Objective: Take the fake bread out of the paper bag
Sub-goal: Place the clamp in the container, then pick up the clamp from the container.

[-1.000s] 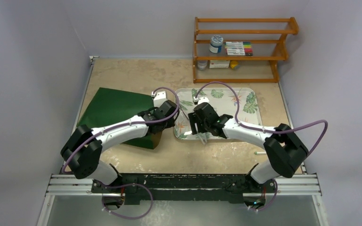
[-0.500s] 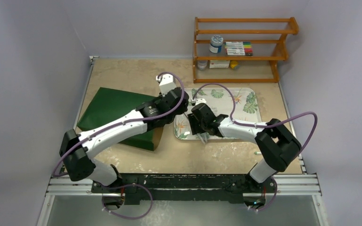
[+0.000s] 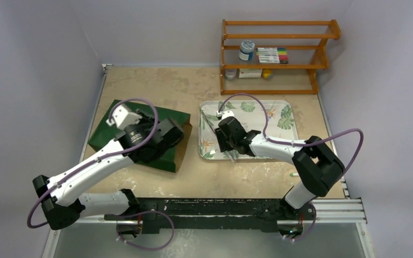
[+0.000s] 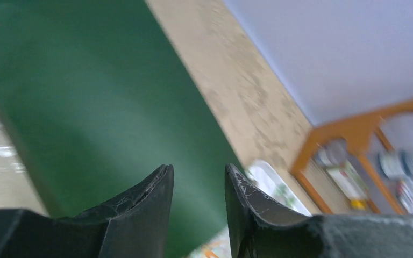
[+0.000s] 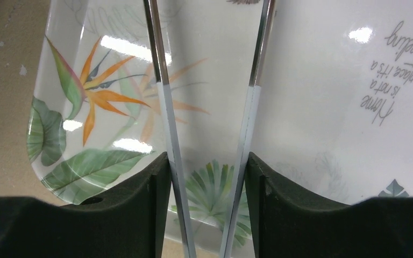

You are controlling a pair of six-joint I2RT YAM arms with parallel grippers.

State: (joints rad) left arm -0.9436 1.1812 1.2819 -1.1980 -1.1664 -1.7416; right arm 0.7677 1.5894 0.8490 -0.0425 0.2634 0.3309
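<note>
The dark green paper bag (image 3: pixel 103 130) lies flat at the left of the table, its brown-lined mouth (image 3: pixel 186 134) facing the tray. No fake bread shows in any view. My left gripper (image 3: pixel 175 133) hovers over the bag's right end, its jaws a little apart with nothing between them. In the left wrist view the gripper (image 4: pixel 199 172) points along the green bag (image 4: pixel 86 97). My right gripper (image 3: pixel 229 148) is over the tray's near left corner. It (image 5: pixel 207 158) is closing on a pair of metal tongs (image 5: pixel 164 107) with pale blue grips.
A white tray with leaf and flower prints (image 3: pixel 271 134) lies right of the bag and holds nothing but the tongs' tips above it (image 5: pixel 322 107). A wooden shelf (image 3: pixel 277 54) with jars and markers stands at the back right. A small white stick (image 3: pixel 297 174) lies near the right base.
My left arm has swung left, from the tray's left edge back over the green bag. The right gripper has stayed over the tray with the tongs.
</note>
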